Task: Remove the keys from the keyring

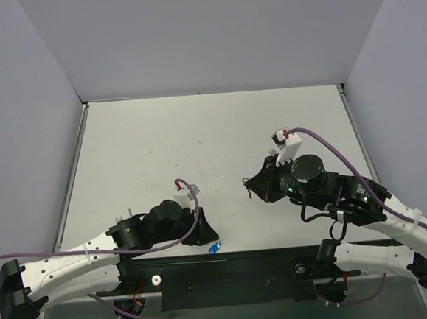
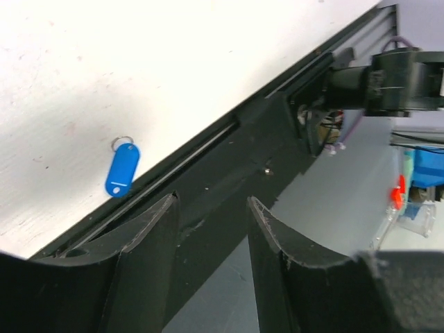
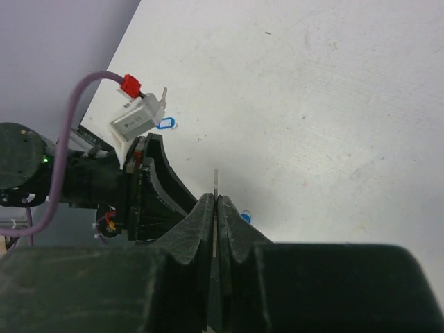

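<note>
table point(image 1: 196, 131): white, speckled | blue key point(image 1: 214, 248): lies flat by near edge, beside black rail point(image 2: 208, 180)

The key point(image 1: 214, 249) lies on the tabletop point(image 1: 197, 138) by its near edge, just beside my left gripper point(image 1: 207, 237), at its 5 o'clock. My right gripper point(image 1: 249, 190), a thin metal piece point(image 3: 216, 182) in it, sits at the key's 1 o'clock, well apart.

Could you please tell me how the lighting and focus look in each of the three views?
Top external: even light, soft shadows on the table. Left wrist: table glaring white, blue key tag sharp, left gripper dark and slightly soft. Right wrist: right gripper, shut on a thin metal piece, underexposed and blurred up close; table evenly lit.
</note>
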`<state>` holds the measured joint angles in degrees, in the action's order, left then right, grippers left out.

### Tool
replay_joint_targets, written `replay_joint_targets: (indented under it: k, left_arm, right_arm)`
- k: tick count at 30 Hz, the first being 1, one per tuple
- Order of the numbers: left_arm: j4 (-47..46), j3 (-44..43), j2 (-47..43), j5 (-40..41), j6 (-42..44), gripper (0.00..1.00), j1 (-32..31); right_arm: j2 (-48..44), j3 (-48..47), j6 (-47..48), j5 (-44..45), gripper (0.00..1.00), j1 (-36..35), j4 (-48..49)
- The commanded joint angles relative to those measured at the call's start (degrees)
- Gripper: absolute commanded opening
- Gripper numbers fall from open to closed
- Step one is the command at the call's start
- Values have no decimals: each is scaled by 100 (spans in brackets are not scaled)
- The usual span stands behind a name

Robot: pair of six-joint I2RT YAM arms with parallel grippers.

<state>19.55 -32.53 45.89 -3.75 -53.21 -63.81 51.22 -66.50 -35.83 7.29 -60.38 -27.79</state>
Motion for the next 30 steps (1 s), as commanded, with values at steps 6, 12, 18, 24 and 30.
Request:
replay_joint_targets:
  k: [6, 12, 18, 24, 30]
  left_arm:
    - [-426, -130, 1070, 884, -268, 53, -79]
    - [-295, -411, 2028, 1376, -594, 55, -368]
    - [145, -1158, 3231, 1850, -735, 57, -667]
    - [1111, -1914, 3971, 2465, -840, 57, -904]
    - [1648, -2117, 4209, 2774, -963, 57, -1054]
  right_arm:
    - [-376, 102, -46, 396, 0, 97, -227]
    - [-394, 58, 76, 449, 0, 114, -385]
    - [-438, 67, 129, 510, 0, 123, -508]
    - [-552, 49, 156, 545, 0, 158, -578]
    - [-622, 84, 182, 581, 0, 193, -649]
